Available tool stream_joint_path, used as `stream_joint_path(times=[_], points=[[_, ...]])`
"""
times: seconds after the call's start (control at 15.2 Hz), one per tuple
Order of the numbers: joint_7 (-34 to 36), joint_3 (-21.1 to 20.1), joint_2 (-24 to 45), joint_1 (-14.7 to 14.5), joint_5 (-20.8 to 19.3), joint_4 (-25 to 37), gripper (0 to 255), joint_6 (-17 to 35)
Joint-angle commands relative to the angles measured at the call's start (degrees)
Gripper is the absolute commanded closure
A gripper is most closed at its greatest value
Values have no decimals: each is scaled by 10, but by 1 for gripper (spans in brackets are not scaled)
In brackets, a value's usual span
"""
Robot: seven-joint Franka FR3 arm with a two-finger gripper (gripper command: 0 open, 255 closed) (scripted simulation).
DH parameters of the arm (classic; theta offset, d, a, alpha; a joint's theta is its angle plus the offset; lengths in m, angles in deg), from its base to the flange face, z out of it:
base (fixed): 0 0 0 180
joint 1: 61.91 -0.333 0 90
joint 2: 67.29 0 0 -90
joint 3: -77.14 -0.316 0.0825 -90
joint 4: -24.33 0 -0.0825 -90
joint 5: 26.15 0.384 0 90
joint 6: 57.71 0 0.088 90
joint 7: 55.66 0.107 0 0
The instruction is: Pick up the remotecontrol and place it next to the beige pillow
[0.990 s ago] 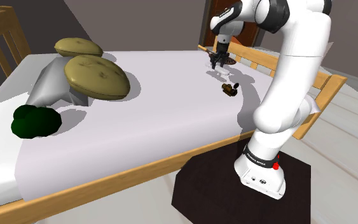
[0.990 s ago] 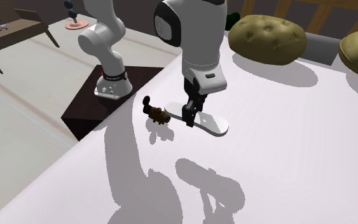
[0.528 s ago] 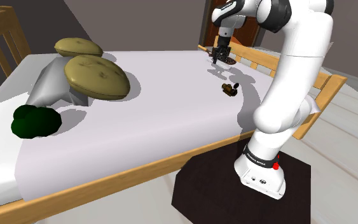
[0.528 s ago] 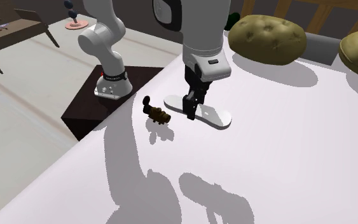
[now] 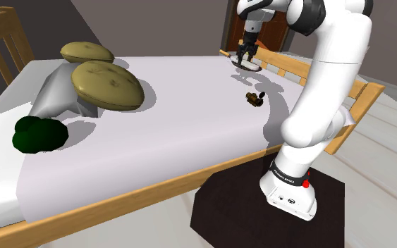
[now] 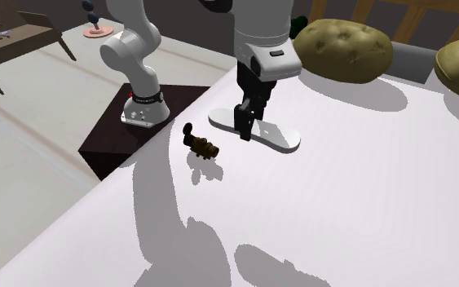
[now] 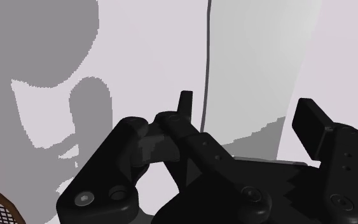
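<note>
The remote control (image 6: 280, 141) is a flat white slab held level and off the sheet. In the second exterior view its long axis runs from upper left to lower right, with one end toward the edge of the bed by the stand (image 6: 115, 145) and the other toward the middle of the bed. The gripper (image 6: 248, 130) comes down on it from above, and its black fingers are clamped across the narrow width near the middle of its length, so the remote sticks out on both sides of the hand. In the wrist view the pale slab runs on ahead between the two fingers.

A small brown object (image 6: 201, 147) lies on the sheet just beside the remote, nearer the bed's edge. The bed has a white sheet (image 5: 182, 120) and a light wooden frame (image 5: 119, 213). Two beige pillows (image 5: 107, 84) lie at its far end, well apart from the remote, with a grey pillow (image 5: 54, 95) and a dark green lump (image 5: 39, 134) beside them. The floor (image 6: 32, 163) is pale, and a dark brown door (image 5: 232, 28) stands behind the arm
</note>
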Motion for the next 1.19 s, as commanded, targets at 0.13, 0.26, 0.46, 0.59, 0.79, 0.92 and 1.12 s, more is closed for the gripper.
stream_joint_path(times=[0.13,0.26,0.46,0.59,0.79,0.92,1.12], points=[[-1,1,2,2,0,34,255,-33],[-1,1,3,2,1,51,255,-49],[-1,2,6,4,2,78,255,-73],[-2,2,8,5,3,97,255,-89],[12,-2,-5,-4,-4,92,255,-96],[42,-12,-36,-25,-18,55,255,-88],[87,-31,-76,-51,-35,8,255,-78]])
